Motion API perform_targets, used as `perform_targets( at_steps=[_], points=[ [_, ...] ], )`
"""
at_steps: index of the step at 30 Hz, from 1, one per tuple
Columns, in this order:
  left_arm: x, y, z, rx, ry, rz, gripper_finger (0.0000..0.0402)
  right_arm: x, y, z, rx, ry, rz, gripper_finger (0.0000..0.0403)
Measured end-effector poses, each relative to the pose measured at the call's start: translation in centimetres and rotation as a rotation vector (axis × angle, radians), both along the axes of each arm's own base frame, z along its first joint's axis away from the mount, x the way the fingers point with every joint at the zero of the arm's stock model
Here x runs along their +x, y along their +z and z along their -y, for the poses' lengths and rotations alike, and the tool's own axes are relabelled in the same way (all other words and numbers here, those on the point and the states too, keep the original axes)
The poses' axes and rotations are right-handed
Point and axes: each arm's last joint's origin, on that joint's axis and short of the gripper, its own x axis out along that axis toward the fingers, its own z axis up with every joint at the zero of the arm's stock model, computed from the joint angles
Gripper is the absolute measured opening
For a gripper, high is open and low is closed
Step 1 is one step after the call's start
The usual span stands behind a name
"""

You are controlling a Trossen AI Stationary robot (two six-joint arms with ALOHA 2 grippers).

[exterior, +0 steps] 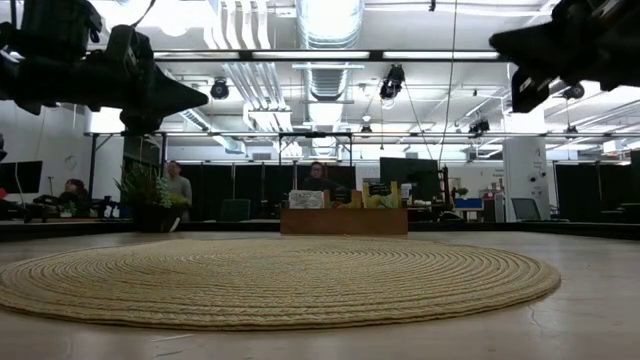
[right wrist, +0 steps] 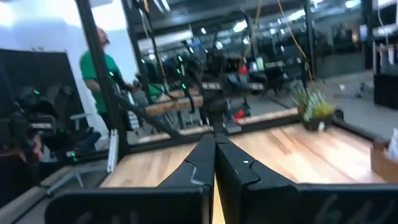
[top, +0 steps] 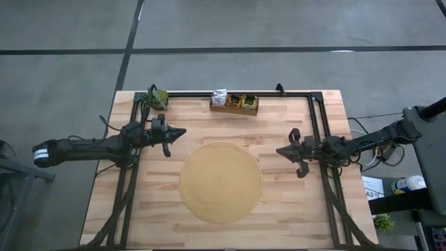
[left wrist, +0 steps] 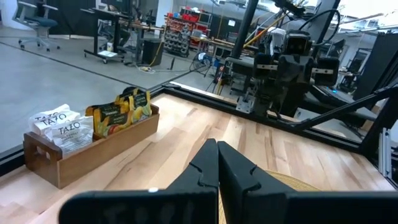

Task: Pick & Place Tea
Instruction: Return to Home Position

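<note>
The tea sachets stand on edge in a small wooden tray [top: 234, 105] at the table's far edge: white ones [left wrist: 62, 126], orange and yellow ones [left wrist: 119, 114]. My left gripper [top: 182, 131] [left wrist: 217, 151] is shut and hangs in the air over the table's left half, beside the round tan mat [top: 220, 183]. My right gripper [top: 279, 150] [right wrist: 214, 148] is shut too, in the air to the right of the mat. Neither gripper holds anything. In the low view both arms show high above the table, and the tray [exterior: 345, 220] stands beyond the mat.
A small potted plant [top: 156, 97] stands at the far left corner, left of the tray. A black frame [top: 317, 132] runs around the table's edges. Bare wood lies between the mat and the tray. A person in green [right wrist: 99, 68] stands in the room beyond the table.
</note>
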Motion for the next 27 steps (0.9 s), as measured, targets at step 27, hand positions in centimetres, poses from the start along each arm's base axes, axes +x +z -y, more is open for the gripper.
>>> perform_targets(
  at_steps=[27],
  points=[
    [0.0, 0.1, 0.0, 0.016, 0.003, 0.000, 0.0000, -2.5, 0.2, 1.0, 0.017, -0.017, 0.008, 0.0008]
  ],
)
